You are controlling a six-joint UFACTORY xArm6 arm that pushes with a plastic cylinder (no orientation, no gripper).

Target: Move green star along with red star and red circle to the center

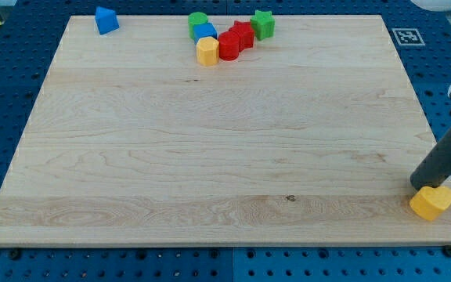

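The green star sits near the view's top edge of the wooden board. The red star lies just left of it and touches the red circle below-left of it. My tip is far away at the view's bottom right, right against the upper-left side of a yellow block. The rod rises from there to the upper right.
A yellow hexagon-like block, a blue block and a green circle cluster left of the red circle. A blue triangular block lies at the top left. An ArUco tag lies off the board's top right.
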